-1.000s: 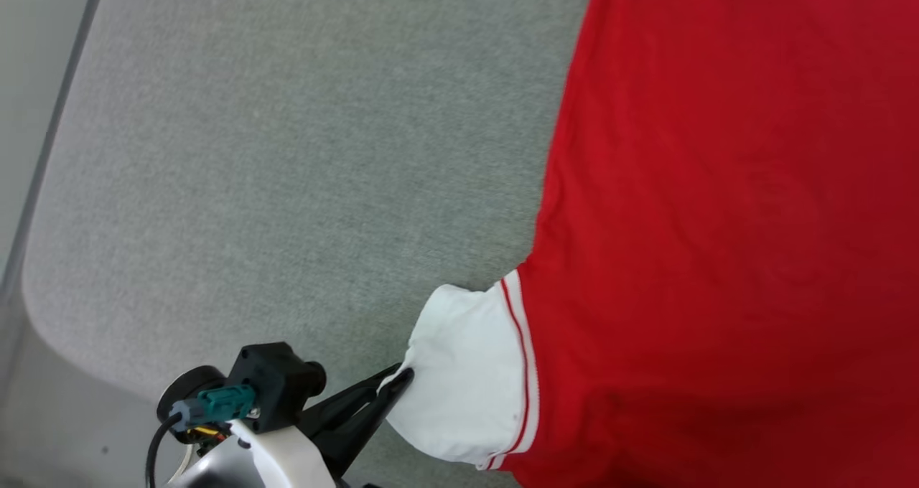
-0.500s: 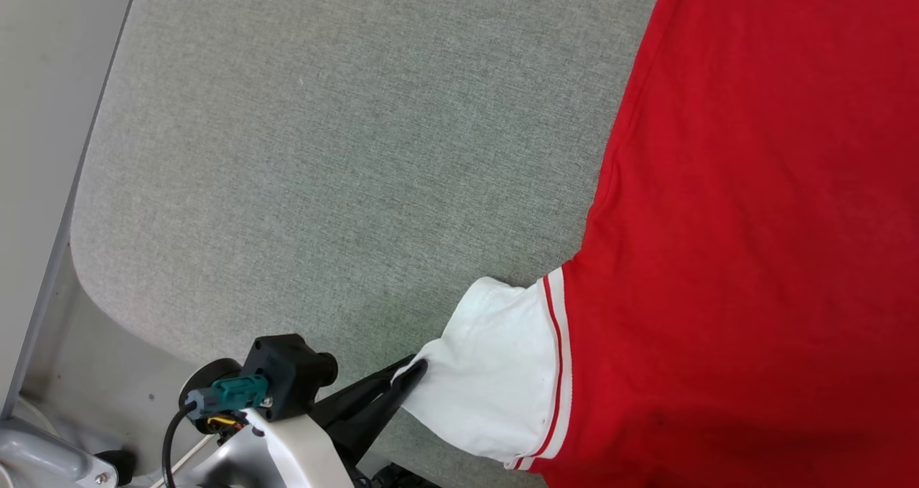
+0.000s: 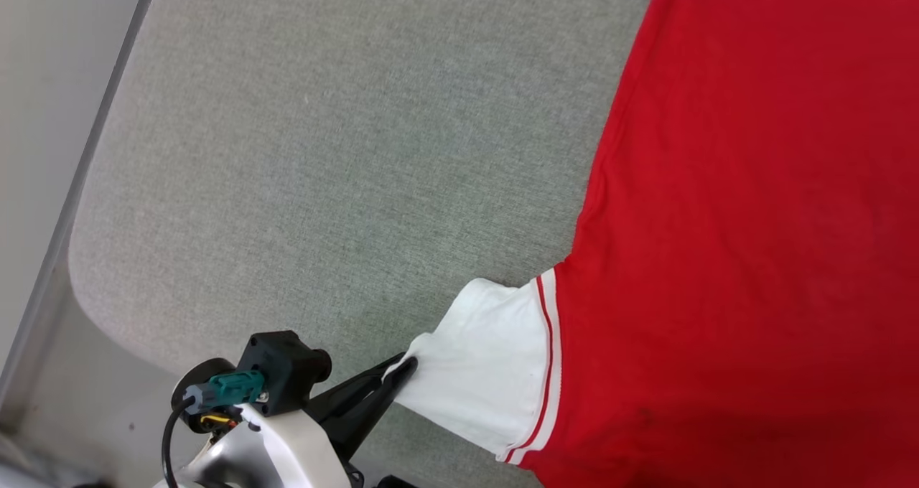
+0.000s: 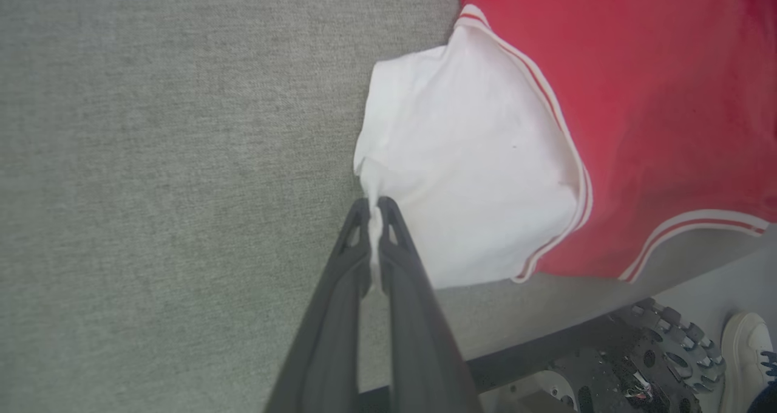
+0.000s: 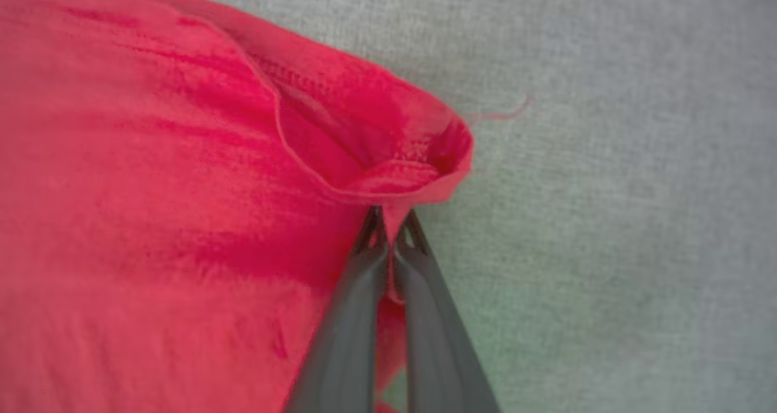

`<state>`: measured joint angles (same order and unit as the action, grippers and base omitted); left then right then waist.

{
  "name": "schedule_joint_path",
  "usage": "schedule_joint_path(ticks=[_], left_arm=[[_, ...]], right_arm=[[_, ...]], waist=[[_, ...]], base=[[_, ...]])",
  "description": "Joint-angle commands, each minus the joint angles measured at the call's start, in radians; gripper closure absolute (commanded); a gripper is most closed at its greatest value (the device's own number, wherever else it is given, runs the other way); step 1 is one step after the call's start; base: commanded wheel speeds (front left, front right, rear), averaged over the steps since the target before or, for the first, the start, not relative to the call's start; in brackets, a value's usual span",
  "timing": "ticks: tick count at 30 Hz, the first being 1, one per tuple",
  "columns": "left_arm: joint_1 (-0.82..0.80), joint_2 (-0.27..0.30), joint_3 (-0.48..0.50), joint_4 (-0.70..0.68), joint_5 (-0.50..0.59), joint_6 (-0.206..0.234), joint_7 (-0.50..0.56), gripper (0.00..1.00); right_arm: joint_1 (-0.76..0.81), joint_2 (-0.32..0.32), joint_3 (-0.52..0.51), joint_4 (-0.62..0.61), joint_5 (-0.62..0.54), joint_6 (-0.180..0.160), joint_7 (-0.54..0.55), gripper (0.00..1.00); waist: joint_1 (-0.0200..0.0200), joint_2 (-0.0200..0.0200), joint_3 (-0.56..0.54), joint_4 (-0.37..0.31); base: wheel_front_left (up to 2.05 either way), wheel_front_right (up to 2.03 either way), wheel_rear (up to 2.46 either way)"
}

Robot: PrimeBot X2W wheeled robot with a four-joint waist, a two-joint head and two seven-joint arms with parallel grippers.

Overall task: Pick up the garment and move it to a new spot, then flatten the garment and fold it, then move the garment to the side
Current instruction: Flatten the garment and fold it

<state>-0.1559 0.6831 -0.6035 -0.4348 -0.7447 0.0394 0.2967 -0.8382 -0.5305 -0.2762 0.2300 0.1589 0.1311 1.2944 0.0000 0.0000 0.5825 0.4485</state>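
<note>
**Garment grasped at two points, ahead of flattening or a fold.** The red jersey garment (image 3: pixel 718 222) with white short sleeve (image 3: pixel 481 373) and red-white striped trim is lying spread on the grey fabric-covered worktop (image 3: pixel 323 151), covering its right part and reaching the near edge. The left gripper (image 3: pixel 402 369) is pinching the cuff edge of the white short sleeve, jaws closed on the cloth. The right gripper (image 5: pixel 391 218) is clamping a folded red corner of the garment, likewise closed. The sleeve is pointing toward the worktop's rounded near-left corner. The long axis appears to be running from the near edge toward the far edge; no lettering is showing. Judged step: both holds are taken, and spreading or folding is beginning. The next move is calling for both arms travelling together, holding the cloth evenly taut so that neither thin pinch slips.
</note>
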Motion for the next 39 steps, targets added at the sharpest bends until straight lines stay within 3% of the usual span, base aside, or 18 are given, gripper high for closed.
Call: schedule_joint_path(ticks=[1,18,28,39], left_arm=[[0.003,0.007,0.006,0.0,0.0,0.009,0.004,1.0],[0.078,0.059,0.043,0.048,-0.006,0.088,0.014,1.0],[0.141,0.045,0.059,0.076,-0.029,0.128,-0.025,1.0],[0.129,0.002,0.067,0.098,-0.012,0.166,-0.073,1.0]], right_arm=[[0.062,0.016,-0.006,0.027,0.003,-0.001,0.0,1.0],[0.379,0.1,0.039,-0.016,0.117,-0.001,-0.051,1.0],[0.606,0.122,0.025,-0.145,0.231,-0.001,-0.077,1.0],[0.823,0.159,-0.001,-0.254,0.274,-0.001,-0.091,1.0]], waist=[[0.0,0.0,-0.049,-0.036],[0.0,0.0,-0.327,-0.243],[0.0,0.0,-0.426,-0.329],[0.0,0.0,-0.466,-0.375]], base=[[0.0,0.0,0.0],[0.0,0.0,0.0],[0.0,0.0,0.0],[0.0,0.0,0.0]])
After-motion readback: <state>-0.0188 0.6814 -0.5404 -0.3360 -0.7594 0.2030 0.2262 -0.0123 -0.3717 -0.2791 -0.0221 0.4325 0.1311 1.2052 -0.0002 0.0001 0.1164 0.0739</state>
